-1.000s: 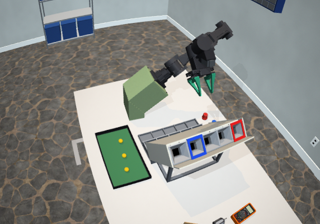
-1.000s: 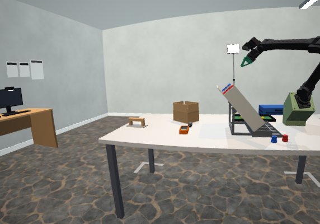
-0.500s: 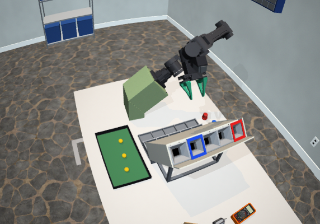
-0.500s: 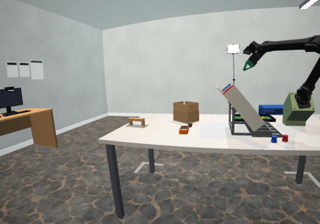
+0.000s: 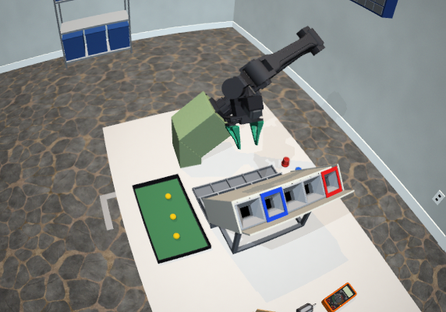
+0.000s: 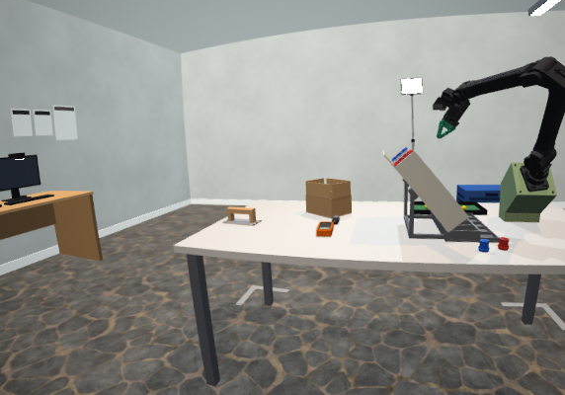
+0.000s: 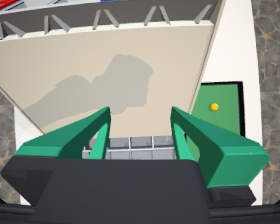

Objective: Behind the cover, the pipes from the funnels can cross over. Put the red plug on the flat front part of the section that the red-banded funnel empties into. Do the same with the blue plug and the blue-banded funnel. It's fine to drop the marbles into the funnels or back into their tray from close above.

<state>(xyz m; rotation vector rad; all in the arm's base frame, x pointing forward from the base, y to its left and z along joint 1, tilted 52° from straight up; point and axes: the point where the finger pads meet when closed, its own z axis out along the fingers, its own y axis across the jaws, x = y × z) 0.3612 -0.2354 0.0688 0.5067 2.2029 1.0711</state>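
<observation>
My gripper [image 5: 248, 146] [image 6: 440, 136] [image 7: 140, 112] is open and empty, high above the table on the robot-base side of the sloped cover [image 6: 430, 193] [image 7: 57, 60]. The red plug [image 5: 285, 161] [image 6: 503, 243] and the blue plug [image 5: 298, 168] [image 6: 484, 246] stand on the table beside the rack. In the top view, the red-banded funnel [image 5: 323, 184] is at the right end of the row and the blue-banded funnel [image 5: 263, 208] is second from the left. The grey sections [image 5: 235, 182] lie at the cover's foot. Three yellow marbles [image 5: 168, 196] [image 5: 173, 216] [image 5: 176, 235] lie in the green tray [image 5: 191, 226]. The pipes are hidden.
The green robot base [image 5: 203, 132] [image 6: 524, 197] stands behind the sections. Dark rack legs [image 5: 235, 243] support the raised funnel end. A multimeter [image 5: 339, 297] [image 6: 325, 228], a cardboard box [image 6: 328, 204] and a small wooden bridge [image 6: 241, 211] are on the table's far part.
</observation>
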